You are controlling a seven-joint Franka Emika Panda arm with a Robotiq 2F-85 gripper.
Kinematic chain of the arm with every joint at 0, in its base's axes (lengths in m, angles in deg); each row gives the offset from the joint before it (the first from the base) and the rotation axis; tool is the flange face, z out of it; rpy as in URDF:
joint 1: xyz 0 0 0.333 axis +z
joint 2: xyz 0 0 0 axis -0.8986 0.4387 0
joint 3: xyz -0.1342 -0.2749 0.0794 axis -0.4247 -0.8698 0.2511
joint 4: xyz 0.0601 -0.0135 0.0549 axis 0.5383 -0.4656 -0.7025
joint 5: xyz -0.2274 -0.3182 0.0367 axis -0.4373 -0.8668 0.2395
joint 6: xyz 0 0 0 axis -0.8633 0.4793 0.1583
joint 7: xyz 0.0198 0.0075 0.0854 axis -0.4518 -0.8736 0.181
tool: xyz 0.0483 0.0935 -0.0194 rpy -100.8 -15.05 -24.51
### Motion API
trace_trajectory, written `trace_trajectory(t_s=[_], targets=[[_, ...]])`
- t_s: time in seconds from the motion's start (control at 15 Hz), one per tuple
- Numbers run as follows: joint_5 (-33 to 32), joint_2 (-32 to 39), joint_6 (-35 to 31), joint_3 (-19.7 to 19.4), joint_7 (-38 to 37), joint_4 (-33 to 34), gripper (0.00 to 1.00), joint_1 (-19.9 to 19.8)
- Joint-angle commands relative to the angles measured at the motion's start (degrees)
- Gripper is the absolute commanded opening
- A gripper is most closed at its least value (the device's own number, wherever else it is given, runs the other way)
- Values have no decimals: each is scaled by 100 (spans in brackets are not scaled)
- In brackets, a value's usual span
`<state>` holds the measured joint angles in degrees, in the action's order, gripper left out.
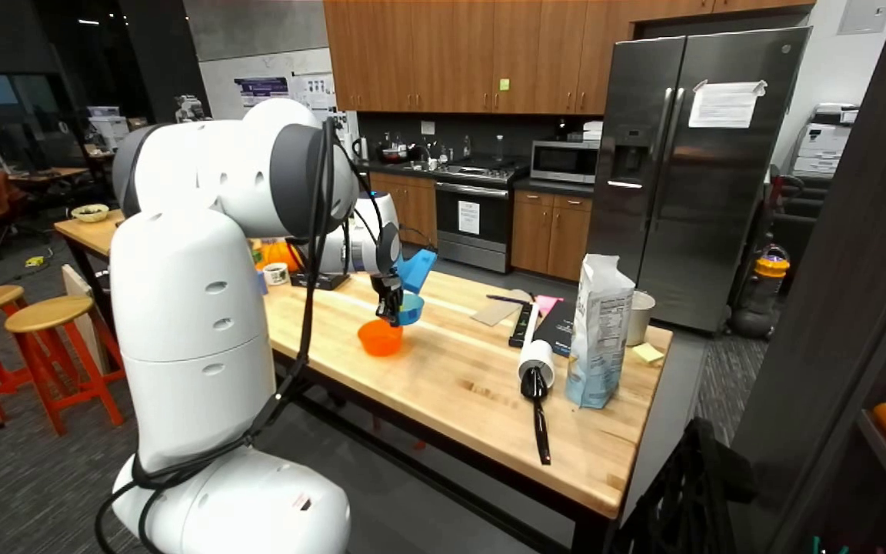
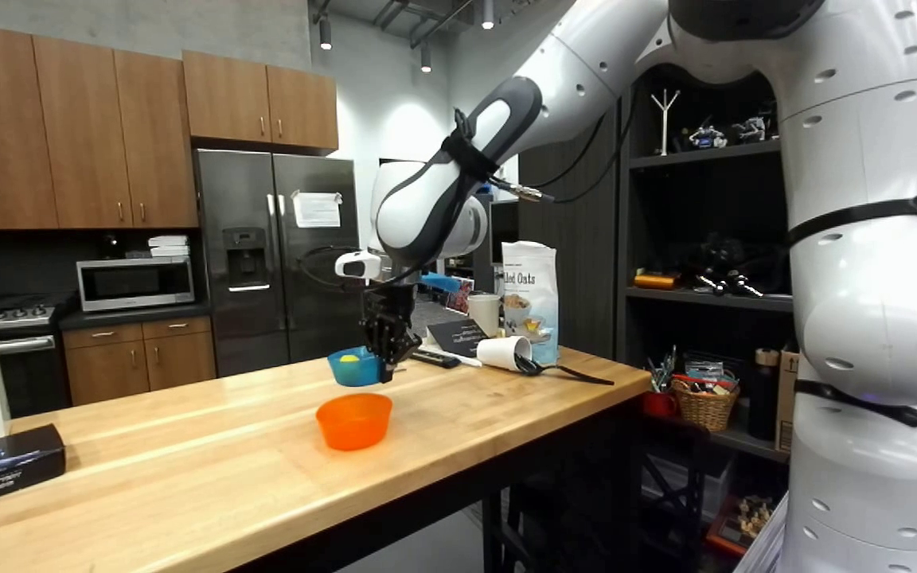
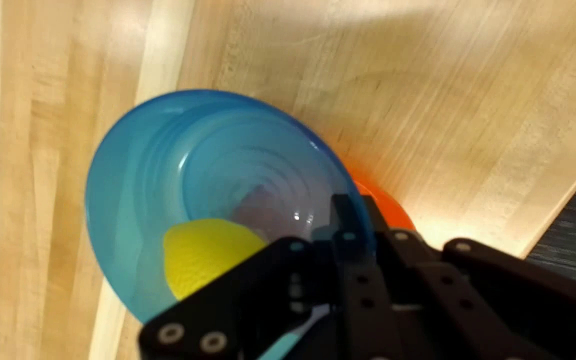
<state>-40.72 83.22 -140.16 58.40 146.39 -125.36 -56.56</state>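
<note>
Evidently a rim hold: blue bowl pinched by the gripper, one finger inside the wall, one out, probably since a thin edge suits them and leaves the mouth open; yellow fruit inside, lying against the side, presumably cradled by the curve; orange bowl just beside, upright on the table, unheld

In both exterior views you have an upright bag, a cup on its side beside it — and farther back, a microwave and a fridge with paper on its door.
</note>
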Motion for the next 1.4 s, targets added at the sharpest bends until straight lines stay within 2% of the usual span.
trace_trajectory(t_s=[0.0, 0.6, 1.33], targets=[[146, -9, 197, 122, 314, 118, 1, 59], [233, -152, 440, 197, 326, -92, 1, 122], [1111, -175, 659, 283, 785, -250, 1, 113]])
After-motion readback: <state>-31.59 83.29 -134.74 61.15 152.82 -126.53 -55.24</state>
